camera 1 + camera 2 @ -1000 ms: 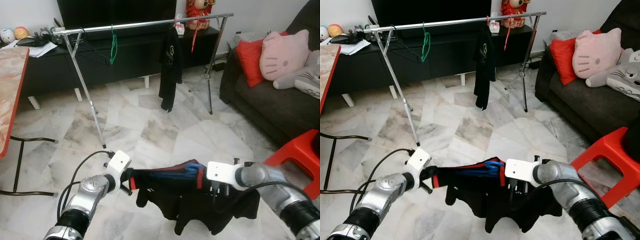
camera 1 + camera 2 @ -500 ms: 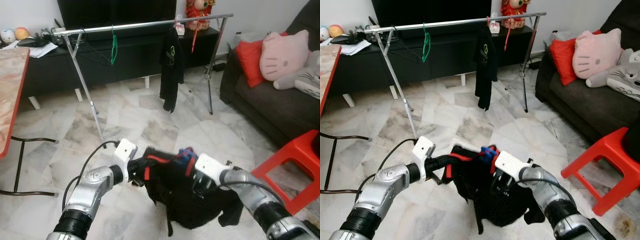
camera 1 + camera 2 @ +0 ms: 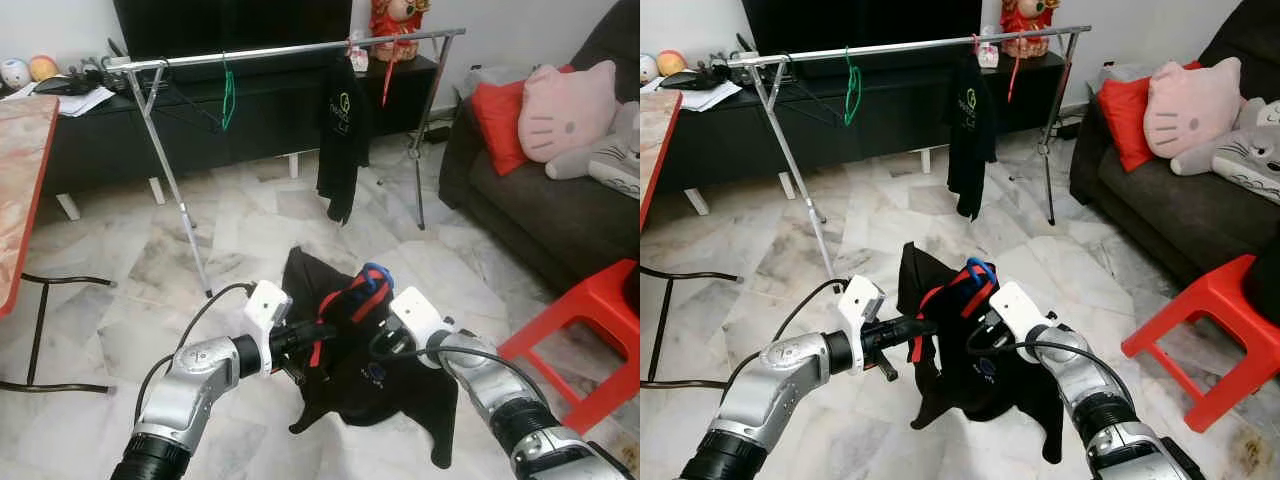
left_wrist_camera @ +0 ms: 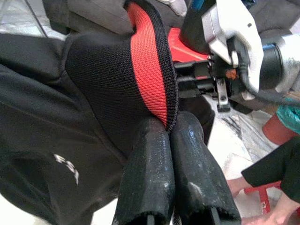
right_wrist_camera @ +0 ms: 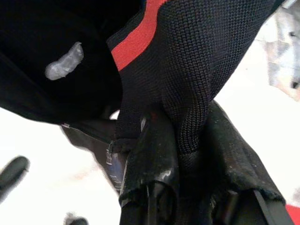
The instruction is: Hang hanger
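Hanger [image 3: 372, 278] sat blue-hooked inside the black shirt [image 3: 345, 370] between both grippers in the eye views, rail [image 3: 300, 47] far ahead and above, while the wrist views had left gripper [image 4: 169, 123] and right gripper [image 5: 180, 136] each clenched on the red-trimmed collar.

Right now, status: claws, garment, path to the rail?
Both claws shut on black shirt: left claw, right claw pinch its red-trimmed collar. Blue hanger pokes from the collar. Clothes rail ahead, unreached; open floor between.
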You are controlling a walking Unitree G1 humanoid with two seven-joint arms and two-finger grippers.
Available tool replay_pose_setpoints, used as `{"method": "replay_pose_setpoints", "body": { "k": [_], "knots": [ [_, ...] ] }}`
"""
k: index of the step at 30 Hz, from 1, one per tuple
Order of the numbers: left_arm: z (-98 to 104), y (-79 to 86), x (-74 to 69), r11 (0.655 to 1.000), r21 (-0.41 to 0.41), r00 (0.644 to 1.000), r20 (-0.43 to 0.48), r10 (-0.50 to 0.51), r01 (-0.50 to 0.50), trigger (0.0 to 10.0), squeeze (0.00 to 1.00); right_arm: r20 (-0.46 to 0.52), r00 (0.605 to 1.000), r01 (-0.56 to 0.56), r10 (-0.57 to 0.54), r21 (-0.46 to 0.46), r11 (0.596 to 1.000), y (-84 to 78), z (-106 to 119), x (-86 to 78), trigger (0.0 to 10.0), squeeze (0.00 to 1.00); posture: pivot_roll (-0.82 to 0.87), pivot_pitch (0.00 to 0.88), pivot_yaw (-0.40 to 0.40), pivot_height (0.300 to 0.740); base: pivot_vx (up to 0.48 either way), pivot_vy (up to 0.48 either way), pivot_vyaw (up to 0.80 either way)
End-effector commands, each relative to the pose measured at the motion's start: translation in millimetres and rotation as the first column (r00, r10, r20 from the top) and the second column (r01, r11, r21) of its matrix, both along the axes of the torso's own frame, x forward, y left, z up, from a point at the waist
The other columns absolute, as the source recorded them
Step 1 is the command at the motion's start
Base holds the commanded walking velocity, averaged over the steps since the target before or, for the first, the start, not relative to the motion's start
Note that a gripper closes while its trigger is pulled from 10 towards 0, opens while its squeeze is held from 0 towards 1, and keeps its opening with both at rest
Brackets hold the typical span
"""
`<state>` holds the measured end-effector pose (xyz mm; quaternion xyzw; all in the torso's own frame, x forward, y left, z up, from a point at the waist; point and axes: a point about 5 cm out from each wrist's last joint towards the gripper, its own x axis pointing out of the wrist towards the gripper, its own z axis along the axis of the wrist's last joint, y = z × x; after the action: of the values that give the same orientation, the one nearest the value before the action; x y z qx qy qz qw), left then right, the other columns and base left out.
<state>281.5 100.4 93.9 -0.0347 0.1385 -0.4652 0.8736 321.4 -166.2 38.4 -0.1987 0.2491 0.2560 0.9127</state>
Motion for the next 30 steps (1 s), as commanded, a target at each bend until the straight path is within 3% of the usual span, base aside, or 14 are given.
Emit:
{"method": "replay_pose_setpoints", "body": {
  "k": [1,2,3,4,5,6,15,24,27,30],
  "knots": [
    [4,-6.8,-3.8,0.999,-0.006,0.999,0.017,-0.048,0.048,10.0,0.00,0.062,0.998,-0.006,0.002,0.065,0.998,2.8,15,8.7,0.0,0.00,-0.08,0.000,-0.062,0.740,0.000,0.000,0.00],
    [4,-6.8,-3.8,0.999,-0.006,0.999,0.017,-0.048,0.048,10.0,0.00,0.062,0.998,-0.006,0.002,0.065,0.998,2.8,15,8.7,0.0,0.00,-0.08,0.000,-0.062,0.740,0.000,0.000,0.00],
    [6,-8.8,-5.0,0.998,-0.020,0.998,0.014,-0.060,0.060,10.0,0.54,0.066,0.998,-0.017,0.012,0.074,0.997,4.2,15,8.8,0.0,0.00,-0.08,0.000,-0.061,0.740,0.000,0.000,0.00],
    [8,-9.7,-5.7,0.997,-0.027,0.998,0.013,-0.066,0.067,10.0,0.89,0.068,0.998,-0.021,0.015,0.076,0.997,4.8,14,8.9,0.0,0.00,-0.08,0.000,-0.061,0.740,0.000,0.000,0.00],
    [8,-10.2,-6.0,0.997,-0.030,0.997,0.013,-0.070,0.070,10.0,0.89,0.069,0.997,-0.022,0.017,0.078,0.997,5.0,14,8.9,0.0,0.00,-0.08,0.000,-0.061,0.740,0.000,0.000,0.00],
    [9,-11.3,-7.1,0.996,-0.036,0.997,0.011,-0.081,0.081,10.0,1.00,0.074,0.997,-0.021,0.016,0.075,0.997,4.8,14,9.2,0.0,0.00,-0.08,0.000,-0.061,0.740,0.000,0.000,0.00],
    [17,-14.8,-15.6,0.983,-0.084,0.987,0.015,-0.160,0.160,10.0,1.00,0.128,0.991,0.039,-0.048,0.070,0.997,0.4,17,13.5,0.0,0.00,-0.07,0.000,-0.058,0.740,0.000,0.000,0.00],
    [18,-10.5,-16.9,0.987,-0.083,0.990,0.014,-0.140,0.141,10.0,1.00,0.229,0.971,0.059,-0.071,0.056,0.997,-8.7,30,20.8,0.0,0.00,-0.07,0.000,-0.065,0.740,0.000,0.000,0.00],
    [16,2.0,-14.4,0.992,-0.058,0.994,0.020,-0.107,0.108,10.0,1.00,0.228,0.972,0.046,-0.060,0.066,0.997,-15.9,33,19.7,0.0,0.00,-0.07,0.000,-0.065,0.740,0.000,0.000,0.00],
    [18,23.6,-10.7,0.996,0.000,0.995,0.024,-0.092,0.092,10.0,1.00,0.211,0.975,-0.082,0.070,0.050,0.995,-25.1,34,11.5,0.0,0.00,-0.07,0.000,-0.071,0.740,0.000,0.000,0.00]
  ]
}}
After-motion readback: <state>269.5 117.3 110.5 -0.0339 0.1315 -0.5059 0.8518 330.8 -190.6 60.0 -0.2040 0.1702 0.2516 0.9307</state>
